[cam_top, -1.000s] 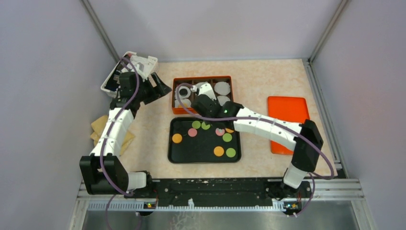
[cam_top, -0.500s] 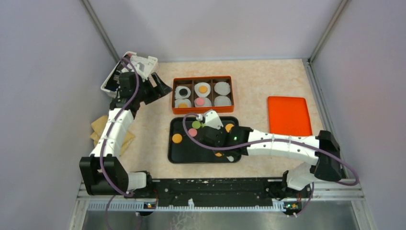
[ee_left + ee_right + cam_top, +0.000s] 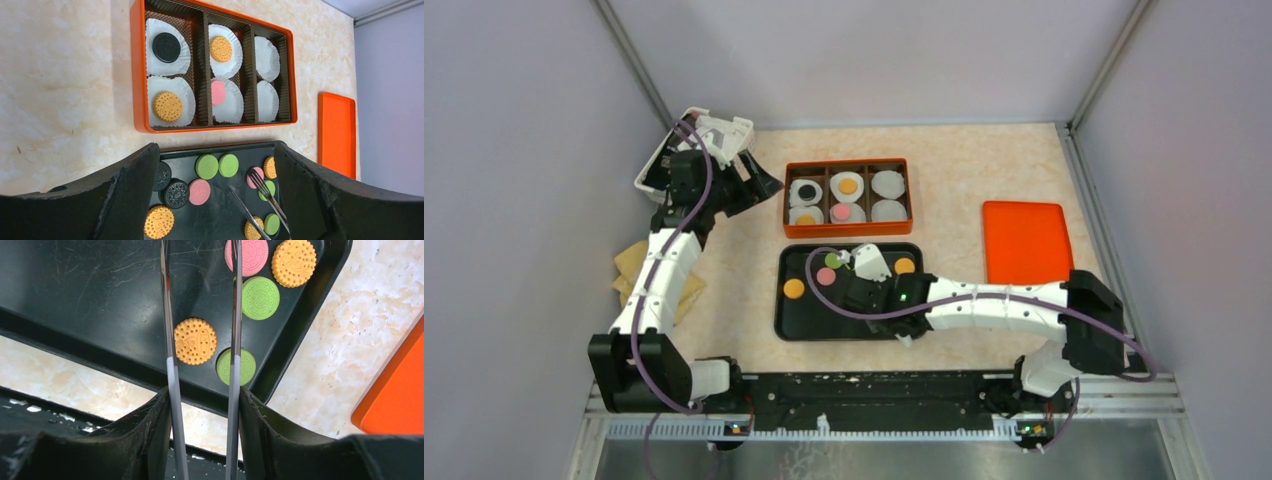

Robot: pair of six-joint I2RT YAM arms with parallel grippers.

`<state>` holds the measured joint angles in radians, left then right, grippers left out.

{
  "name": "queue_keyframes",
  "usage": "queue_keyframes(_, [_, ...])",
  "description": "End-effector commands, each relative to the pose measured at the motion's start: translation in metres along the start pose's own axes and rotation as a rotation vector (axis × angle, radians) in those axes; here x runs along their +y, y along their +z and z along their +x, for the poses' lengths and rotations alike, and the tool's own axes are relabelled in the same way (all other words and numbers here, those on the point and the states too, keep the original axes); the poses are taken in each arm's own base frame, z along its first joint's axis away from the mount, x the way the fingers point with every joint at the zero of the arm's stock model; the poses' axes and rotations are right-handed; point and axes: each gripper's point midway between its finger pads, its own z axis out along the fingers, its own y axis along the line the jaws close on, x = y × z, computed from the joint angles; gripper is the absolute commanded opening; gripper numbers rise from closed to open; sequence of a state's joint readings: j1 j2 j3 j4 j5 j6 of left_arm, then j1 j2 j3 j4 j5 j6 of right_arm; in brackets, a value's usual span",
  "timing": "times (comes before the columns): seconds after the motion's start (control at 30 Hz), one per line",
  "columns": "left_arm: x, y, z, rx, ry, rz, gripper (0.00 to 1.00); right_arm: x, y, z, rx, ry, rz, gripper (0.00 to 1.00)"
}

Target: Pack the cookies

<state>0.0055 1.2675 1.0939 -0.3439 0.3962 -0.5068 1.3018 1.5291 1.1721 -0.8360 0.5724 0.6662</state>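
Several cookies lie on the black tray (image 3: 789,318): orange (image 3: 794,288), pink (image 3: 826,276), green (image 3: 832,260). The orange box (image 3: 847,233) holds white liners, some with a cookie on them: black (image 3: 166,47), orange (image 3: 220,48), orange (image 3: 167,106) and pink (image 3: 217,92). My right gripper (image 3: 879,305) (image 3: 204,395) hangs over the tray's right half, shut on metal tongs (image 3: 169,365). The tong arms stand apart with nothing between them, above an orange cookie (image 3: 195,341) and a green one (image 3: 246,367). My left gripper (image 3: 759,185) (image 3: 216,150) is open and empty, left of the box.
An orange lid (image 3: 1024,240) lies right of the tray. A white container (image 3: 719,130) sits in the back left corner, and a tan folded sheet (image 3: 629,265) lies by the left wall. Walls close in on three sides.
My right arm has swung from over the box back down over the tray, then a little to the left. An orange cookie now shows in the box's middle far compartment. The left arm is still.
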Motion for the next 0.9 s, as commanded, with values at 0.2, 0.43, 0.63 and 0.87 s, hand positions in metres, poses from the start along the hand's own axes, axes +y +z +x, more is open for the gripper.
queue_keyframes(0.2, [-0.016,-0.009,-0.018,-0.065,0.028,0.044,0.9,0.01,0.015,-0.024,-0.045,0.063,-0.003,0.45])
queue_keyframes(0.43, [-0.016,-0.01,-0.019,-0.069,0.034,0.04,0.9,0.013,0.028,-0.031,-0.042,0.109,-0.055,0.4])
queue_keyframes(0.63, [-0.015,-0.008,-0.017,-0.061,0.032,0.04,0.9,0.017,0.035,-0.031,-0.017,0.122,-0.091,0.27])
queue_keyframes(0.87, [-0.015,-0.006,-0.015,-0.051,0.027,0.045,0.9,0.004,0.026,-0.038,-0.041,0.145,-0.045,0.0])
